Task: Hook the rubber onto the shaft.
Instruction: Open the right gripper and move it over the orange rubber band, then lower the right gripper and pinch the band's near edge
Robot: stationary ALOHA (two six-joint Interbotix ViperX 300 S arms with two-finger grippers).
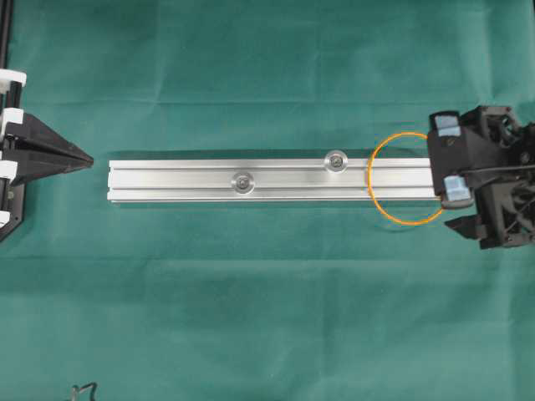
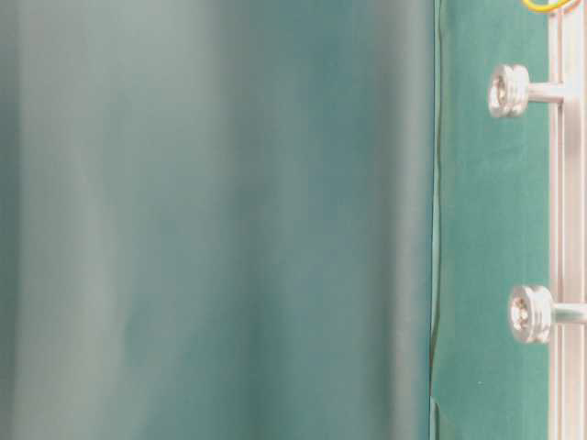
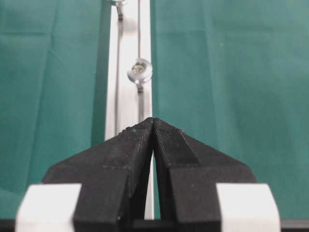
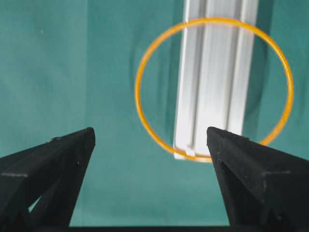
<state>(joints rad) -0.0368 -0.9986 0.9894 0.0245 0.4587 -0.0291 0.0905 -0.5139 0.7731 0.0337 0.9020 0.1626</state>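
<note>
Cloth (image 1: 251,317): green, covers the whole table, bare on every side of the rail, so both arms have free room to work.

Rail (image 1: 276,180): silver aluminium, lying lengthwise across the middle of the overhead view, its right end under the band and just in front of the right gripper.

Right gripper (image 1: 449,159): at the rail's right end, jaws spread wide and gripping nothing; in its wrist view the fingers (image 4: 53,166) stand either side of the rail end, apart from the band.

Left gripper (image 1: 88,161): near the rail's left end but clear of it, jaws clenched tip to tip, nothing between them.

Rubber (image 1: 401,179): thin orange ring draped loosely over the rail's right end, wider than the rail, its arcs overhanging the cloth at both sides.

Shafts: nearer shaft (image 1: 336,160) and farther shaft (image 1: 243,180), small flanged pegs standing up from the rail, both well apart from the band.

Risk, as judged: the thin band lies flat, so closing fingers may pinch cloth or slide over it; stretched toward a peg, it may slip off and snap back.
</note>
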